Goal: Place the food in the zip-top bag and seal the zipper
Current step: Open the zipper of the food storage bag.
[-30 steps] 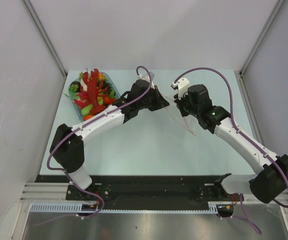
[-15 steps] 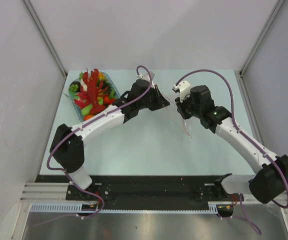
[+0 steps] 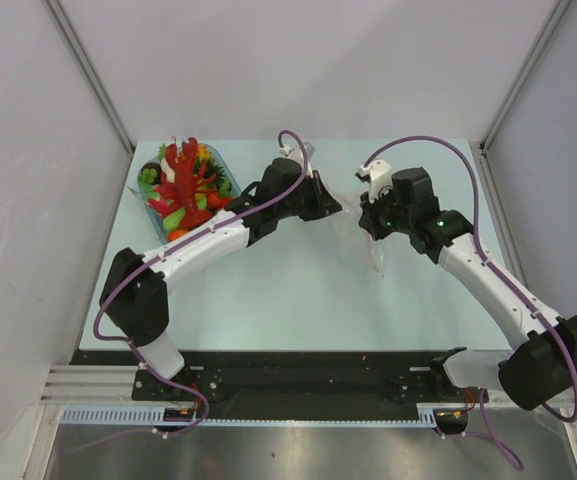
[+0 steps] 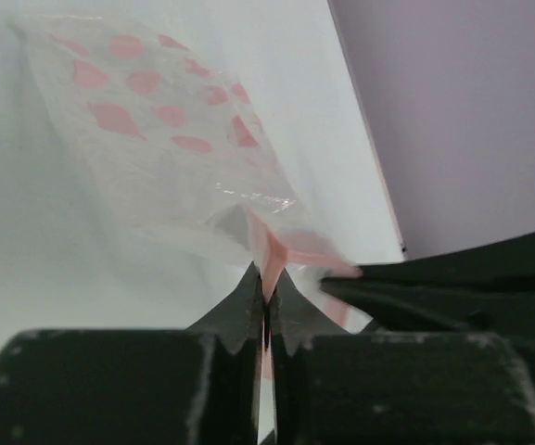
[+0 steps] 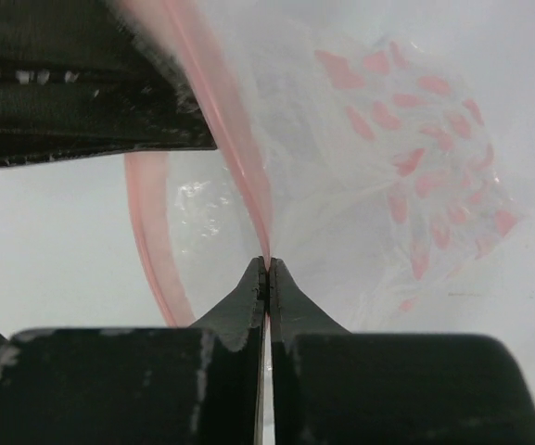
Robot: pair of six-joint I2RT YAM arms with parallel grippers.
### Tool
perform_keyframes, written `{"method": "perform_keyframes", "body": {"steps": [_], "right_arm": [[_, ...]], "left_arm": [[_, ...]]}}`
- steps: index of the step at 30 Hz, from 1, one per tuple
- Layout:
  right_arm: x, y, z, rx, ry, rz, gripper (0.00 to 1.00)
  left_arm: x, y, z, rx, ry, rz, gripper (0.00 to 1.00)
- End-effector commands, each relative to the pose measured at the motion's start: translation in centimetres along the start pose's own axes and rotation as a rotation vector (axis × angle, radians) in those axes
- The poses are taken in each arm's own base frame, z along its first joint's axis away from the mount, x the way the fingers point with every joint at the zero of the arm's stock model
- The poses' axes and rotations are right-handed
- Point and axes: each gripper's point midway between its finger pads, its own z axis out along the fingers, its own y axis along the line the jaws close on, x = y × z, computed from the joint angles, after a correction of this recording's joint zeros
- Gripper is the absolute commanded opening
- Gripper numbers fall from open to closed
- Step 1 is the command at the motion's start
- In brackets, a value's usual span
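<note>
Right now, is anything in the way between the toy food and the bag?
Yes, the left arm. It stretches across the gap between the food piled in the tray and the zip-top bag. The left fingers and right fingers are both shut on its pink zipper, so neither is free to fetch food.

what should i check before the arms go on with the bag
1. Left gripper grip on the zipper: ok, fingers shut on the pink strip.
2. Right gripper grip: ok, shut on the same strip.
3. Zip-top bag mouth open: ok in part, the strip loops apart in the right wrist view; wide enough, cannot tell.
4. Food in the bag: not ok, it lies in the tray.
5. A free gripper to fetch food: not ok, both hold the bag.
</note>
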Motion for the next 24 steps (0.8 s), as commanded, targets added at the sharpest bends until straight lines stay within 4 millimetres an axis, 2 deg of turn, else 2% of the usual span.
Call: {"method": "perform_keyframes", "body": {"steps": [1, 3, 4, 6, 7, 9, 11, 13, 14, 16, 20, 22, 23, 24], "right_arm": [[-6.7, -1.3, -4.9, 0.022, -0.230, 0.152, 0.00], [-7.3, -1.7, -6.9, 0.036, -0.272, 0.225, 0.00], [-7.2, -1.6, -7.3, 0.030, -0.277, 0.277, 0.00], [-6.9, -1.9, -8.6, 0.041, -0.293, 0.327, 0.00], [-6.8, -1.7, -8.9, 0.031, -0.293, 0.365, 0.00], [-6.4, -1.5, -9.4, 0.022, -0.286, 0.407, 0.00], [-6.3, -0.9, -9.8, 0.004, -0.290, 0.466, 0.00], [-5.8, -0.5, -9.6, -0.012, -0.280, 0.508, 0.00], [-5.8, -0.5, -9.3, -0.017, -0.277, 0.545, 0.00], [-5.3, -0.6, -8.8, -0.008, -0.262, 0.577, 0.00], [-4.6, -1.5, -7.8, 0.031, -0.262, 0.616, 0.00], [-4.3, -2.3, -7.3, 0.065, -0.263, 0.634, 0.00], [-4.1, -2.7, -6.8, 0.074, -0.258, 0.646, 0.00], [-4.1, -3.1, -6.6, 0.086, -0.263, 0.665, 0.00]], "left_arm": [[-2.6, -1.1, -2.6, 0.000, -0.069, 0.249, 0.11], [-1.4, 0.9, -2.8, -0.068, 0.002, 0.303, 0.13], [-1.9, 1.6, -2.9, -0.086, 0.014, 0.366, 0.13], [-0.7, 3.4, -2.7, -0.108, 0.098, 0.420, 0.16], [-1.5, 4.2, -2.7, -0.110, 0.102, 0.482, 0.17], [-1.6, 4.8, -2.4, -0.095, 0.137, 0.503, 0.21], [-2.4, 4.0, -1.8, -0.018, 0.141, 0.487, 0.25], [-2.4, 2.2, -1.6, 0.069, 0.145, 0.481, 0.35], [-2.7, 1.2, -1.4, 0.111, 0.128, 0.483, 0.45], [-2.8, 0.4, -1.2, 0.144, 0.117, 0.469, 0.55], [-3.5, 0.4, -1.1, 0.145, 0.133, 0.473, 0.69], [-5.3, 0.6, -2.0, 0.149, 0.106, 0.449, 0.77], [-6.1, 0.2, -2.8, 0.168, 0.089, 0.452, 0.87], [-7.3, 0.7, -3.6, 0.157, 0.064, 0.454, 0.91]]}}
